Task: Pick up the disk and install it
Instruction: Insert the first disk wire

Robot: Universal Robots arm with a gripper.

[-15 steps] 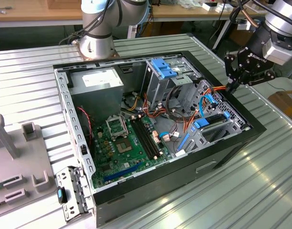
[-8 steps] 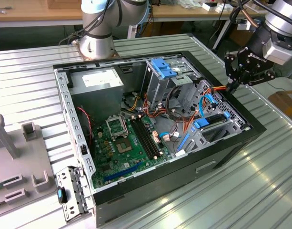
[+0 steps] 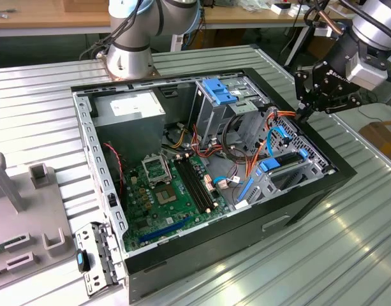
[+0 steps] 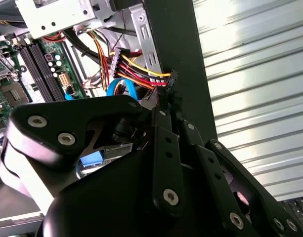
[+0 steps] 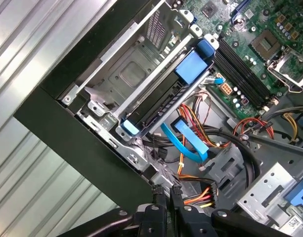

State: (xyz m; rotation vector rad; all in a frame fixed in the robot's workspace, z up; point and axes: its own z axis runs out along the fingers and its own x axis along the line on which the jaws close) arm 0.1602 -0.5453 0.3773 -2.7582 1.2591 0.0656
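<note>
The disk [image 3: 286, 164] lies in the drive bay at the corner of the open computer case [image 3: 291, 217] nearest the exterior view's right. It is dark and edge-on, framed by its blue carrier [image 5: 193, 66]. In the first wrist view the disk [image 5: 163, 106] sits slotted in the metal bay. My gripper [image 3: 303, 115] hovers over the case's far right wall, apart from the disk. Its black fingers stand nearly shut, tips slightly apart, in both wrist views [image 4: 167, 102] [image 5: 167, 191]. The tips grip a black connector [image 4: 173, 76] on yellow, red and orange wires.
The case holds a green motherboard [image 3: 169, 191], a grey power-supply box [image 3: 130, 108] and a drive cage with a blue latch [image 3: 217, 92]. Loose cables [image 3: 246, 150] cross the middle. A grey fixture [image 3: 23, 210] and a metal bracket [image 3: 93, 258] lie at the exterior view's left.
</note>
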